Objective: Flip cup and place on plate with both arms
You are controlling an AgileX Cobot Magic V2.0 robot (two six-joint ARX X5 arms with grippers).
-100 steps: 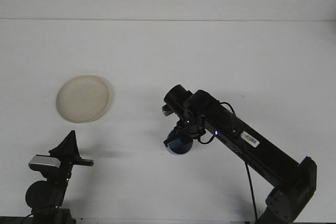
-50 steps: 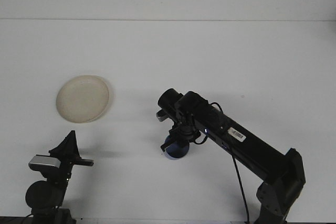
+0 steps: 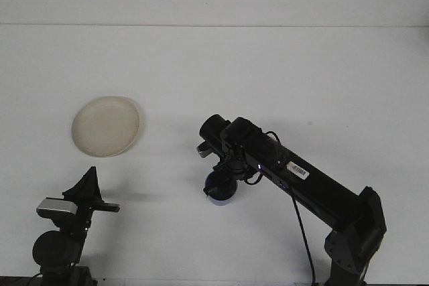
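Note:
A small dark blue cup (image 3: 220, 192) hangs just above the white table near the middle, partly hidden by the wrist over it. My right gripper (image 3: 222, 180) points down and is shut on the cup. I cannot tell which way the cup's mouth faces. The cream plate (image 3: 106, 125) lies empty on the table well to the left of the cup. Low at the front left edge, my left gripper (image 3: 91, 195) is far from both cup and plate, with nothing in it.
The right arm (image 3: 308, 182) stretches diagonally from the bottom right corner to the centre. The back edge of the white table (image 3: 214, 26) runs across the top.
My right gripper has carried the blue cup a little to the left and slightly toward the front. The left arm and the plate have not moved.

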